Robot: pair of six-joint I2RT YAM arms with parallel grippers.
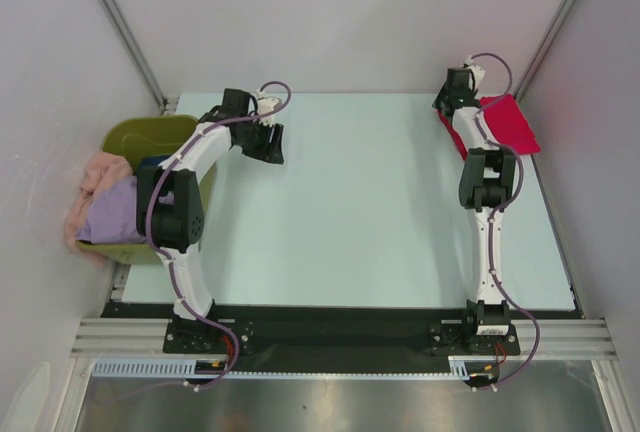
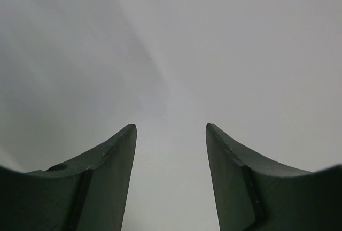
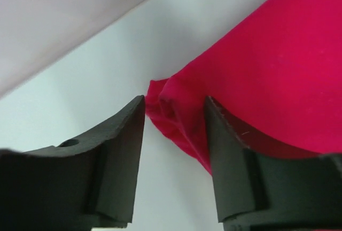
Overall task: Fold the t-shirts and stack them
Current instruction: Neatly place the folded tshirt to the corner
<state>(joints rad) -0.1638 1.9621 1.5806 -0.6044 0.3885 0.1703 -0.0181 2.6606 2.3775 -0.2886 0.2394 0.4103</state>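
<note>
Cloth is limp: at two o'clock your right tool (image 3: 175, 102), apart, straddles the red tee's (image 3: 267, 54) corner; pinch there. Left tool (image 2: 171, 126) apart.

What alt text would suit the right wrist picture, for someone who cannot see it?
Two dark fingers stand apart over a pale table, with the bunched corner of a red t-shirt lying between them and spreading to the upper right. A grey wall fills the upper left.
</note>
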